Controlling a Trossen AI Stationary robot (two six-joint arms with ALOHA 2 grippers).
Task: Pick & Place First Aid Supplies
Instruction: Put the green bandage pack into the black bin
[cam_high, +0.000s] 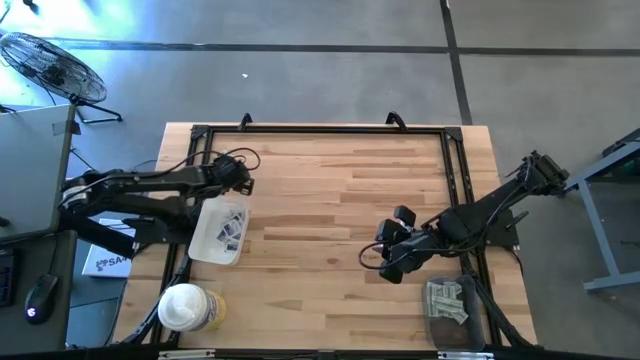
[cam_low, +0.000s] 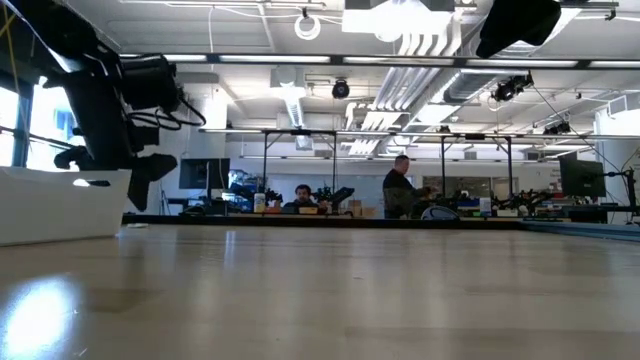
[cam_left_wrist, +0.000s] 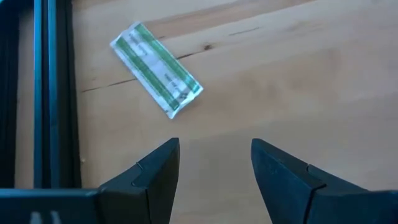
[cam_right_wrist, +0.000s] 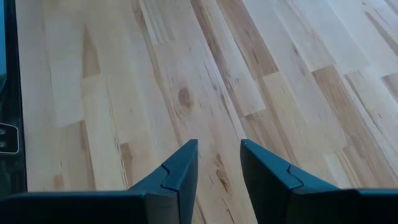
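Note:
A narrow white-and-green strip packet (cam_left_wrist: 157, 70) lies flat on the wood beside the black frame rail (cam_left_wrist: 46, 93). My left gripper (cam_left_wrist: 214, 146) hovers open just short of it, at the table's left side (cam_high: 243, 178), beyond the far end of the white tray (cam_high: 205, 245). The tray holds several square white packets with dark print (cam_high: 232, 228). A pile of pale grey-green packets (cam_high: 447, 298) lies at the table's right near corner. My right gripper (cam_high: 385, 262) is left of that pile, open over bare wood (cam_right_wrist: 219, 144).
A round white-lidded tub (cam_high: 185, 305) stands at the near left corner, next to the tray. A black frame (cam_high: 320, 128) runs along the table's far, left and right sides. The tray's wall (cam_low: 60, 205) shows at the left of the low view. People sit far behind.

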